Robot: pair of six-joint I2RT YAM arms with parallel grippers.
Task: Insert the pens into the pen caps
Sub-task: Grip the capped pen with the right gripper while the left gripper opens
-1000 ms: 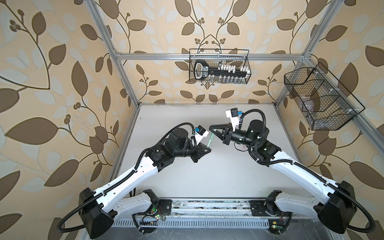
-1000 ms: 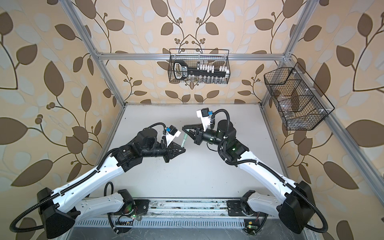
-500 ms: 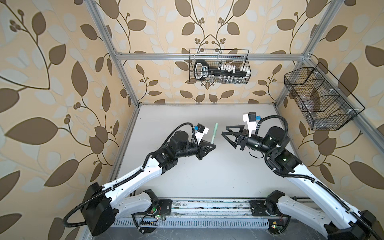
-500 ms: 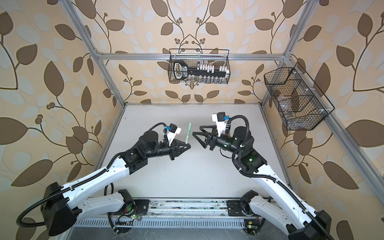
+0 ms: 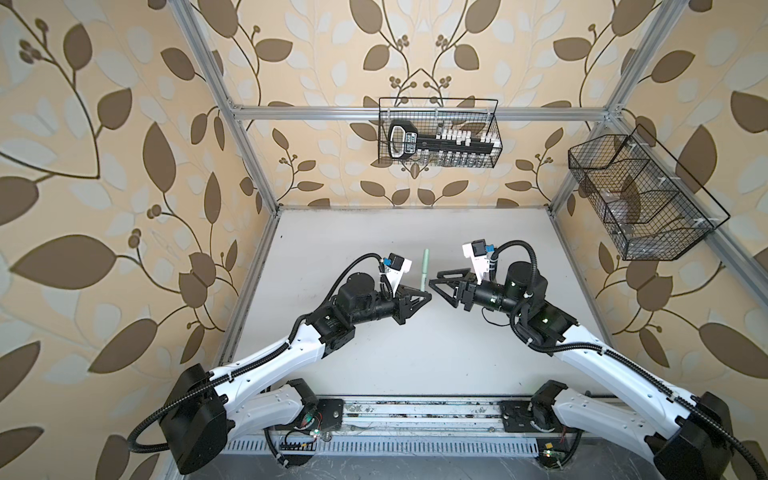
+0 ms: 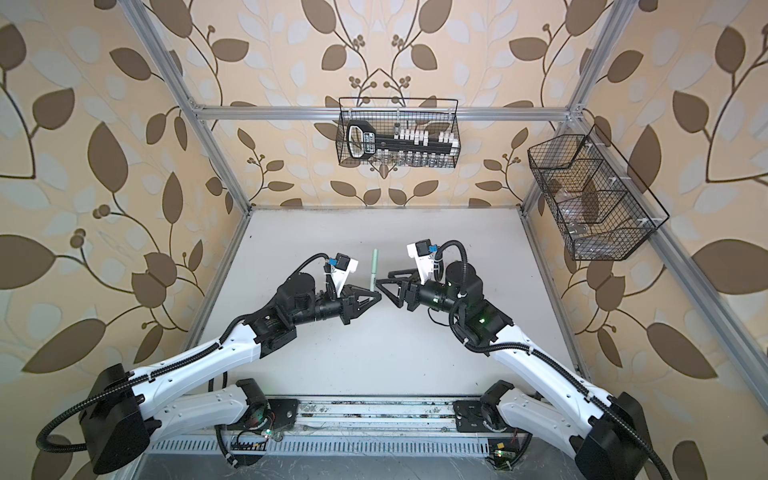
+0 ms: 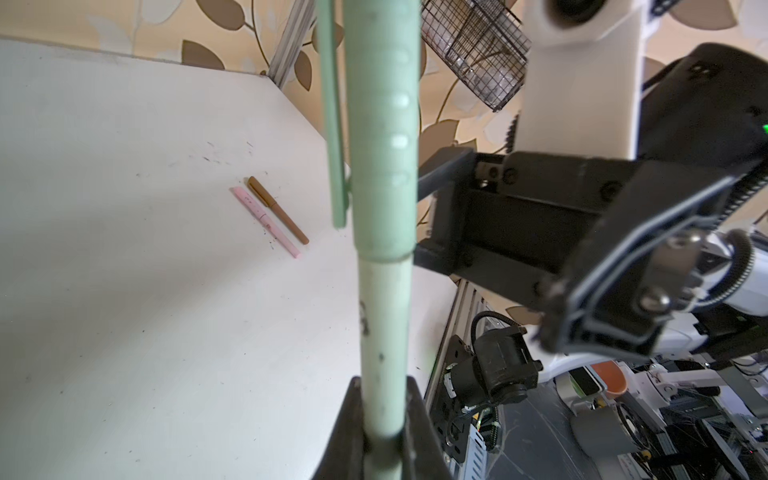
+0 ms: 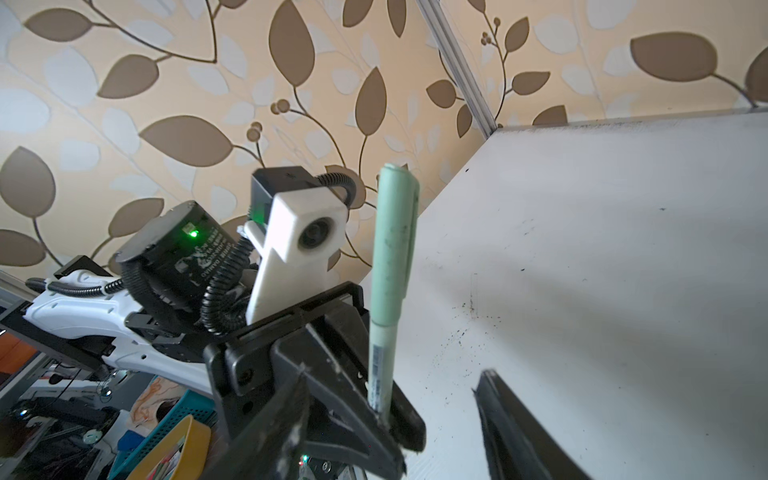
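My left gripper (image 5: 428,296) is shut on the lower barrel of the pale green pen (image 5: 424,270), which stands upright above the table. The green pen cap (image 7: 382,124) sits on the pen's upper end, its clip along one side. The left gripper (image 7: 382,415) pinches the barrel between both fingers. Just right of the pen, my right gripper (image 5: 434,278) stands open with nothing in it. Its fingers (image 8: 511,428) are apart, both to the right of the pen (image 8: 390,249), without touching it. The pink pen (image 7: 266,221) and the brown pen (image 7: 277,210) lie capped, side by side on the table.
A wire basket (image 5: 438,133) holding a black tool hangs on the back wall. A second wire basket (image 5: 640,199) hangs on the right wall. The white table (image 5: 415,353) has metal frame posts at its back corners. Neither the pink nor the brown pen shows in either top view.
My right gripper opened, let go of the green cap end and drew back to the right. The left gripper still holds the green pen, now upright.
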